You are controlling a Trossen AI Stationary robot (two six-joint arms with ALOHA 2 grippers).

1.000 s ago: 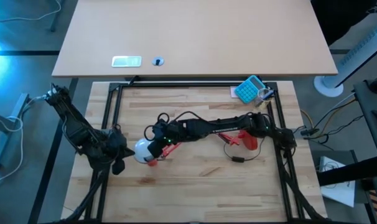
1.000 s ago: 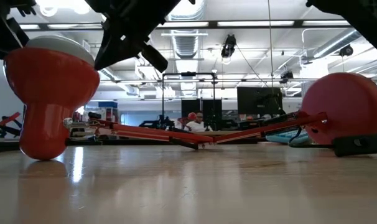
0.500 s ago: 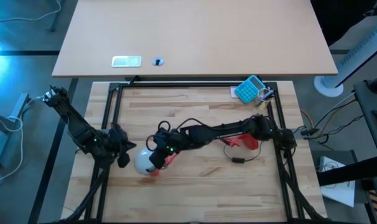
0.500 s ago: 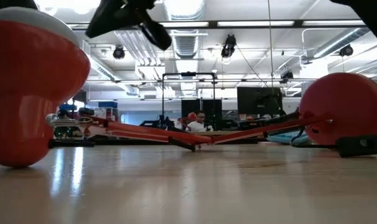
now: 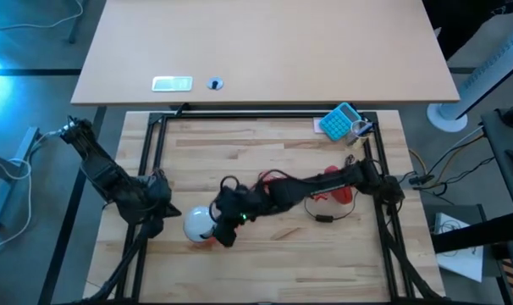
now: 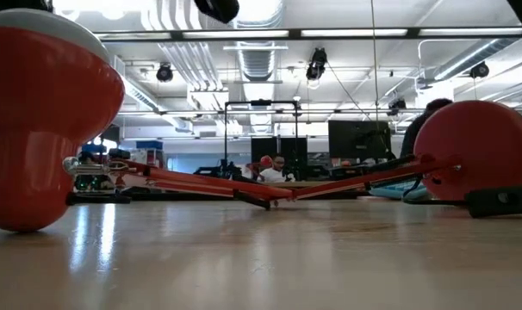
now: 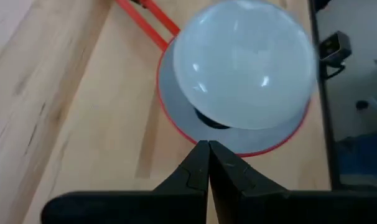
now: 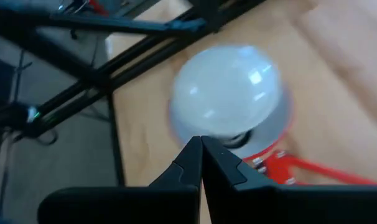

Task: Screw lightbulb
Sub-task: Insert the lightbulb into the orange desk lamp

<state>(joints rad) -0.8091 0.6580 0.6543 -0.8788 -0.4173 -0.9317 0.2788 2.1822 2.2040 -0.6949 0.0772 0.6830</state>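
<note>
The white lightbulb [image 5: 196,224] sits dome up in the red lamp shade [image 6: 46,112], which rests on the table by its narrow end. It also shows in the left wrist view [image 7: 244,65] and the right wrist view [image 8: 226,93]. My left gripper [image 5: 170,213] is shut, just left of the shade, with its tips [image 7: 207,146] at the shade's rim [image 7: 176,118]. My right gripper [image 5: 221,230] is shut, just right of the bulb, with its tips [image 8: 201,142] higher than the dome. My left gripper's shut fingertips stand at the shade's rim, slanting down from the table's left. I cannot tell whether they touch it. My right gripper's shut fingertips stand higher than the bulb's dome on its right side. They do not touch the bulb or the shade.
The lamp's red arms [image 6: 244,185] run along the table to its red base [image 5: 337,188], which also shows in the low view [image 6: 476,155], with a black cord beside it. A blue calculator [image 5: 339,120] lies at the far right. A black frame [image 5: 151,161] borders the table.
The lamp shade with the bulb has slid toward the table's near edge and stays upright. My right gripper has gone with it toward the near edge. My left gripper has stayed about where it was.
</note>
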